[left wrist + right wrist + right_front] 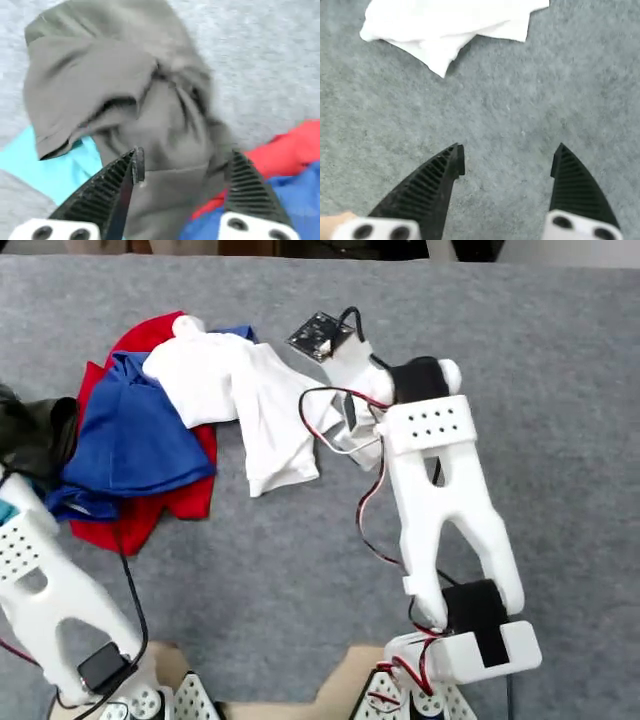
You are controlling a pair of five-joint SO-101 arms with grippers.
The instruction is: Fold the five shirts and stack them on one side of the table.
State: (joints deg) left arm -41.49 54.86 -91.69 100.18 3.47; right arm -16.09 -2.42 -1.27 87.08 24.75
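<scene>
A heap of shirts lies at the table's left: a red shirt (140, 515) at the bottom, a blue shirt (135, 435) on it, and a white shirt (250, 400) spread toward the centre. A dark grey shirt (125, 95) is crumpled at the far left edge over a teal shirt (55, 172). My left gripper (186, 155) is open just above the grey shirt, fingers on either side of a fold. Beside the white shirt's (445, 25) edge, my right gripper (509, 147) is open over bare table, holding nothing.
The grey cloth table (560, 390) stretches free to the right and in front of the heap. The right arm (440, 500) crosses the centre from its base at the front edge. The left arm (40, 580) rises along the left edge.
</scene>
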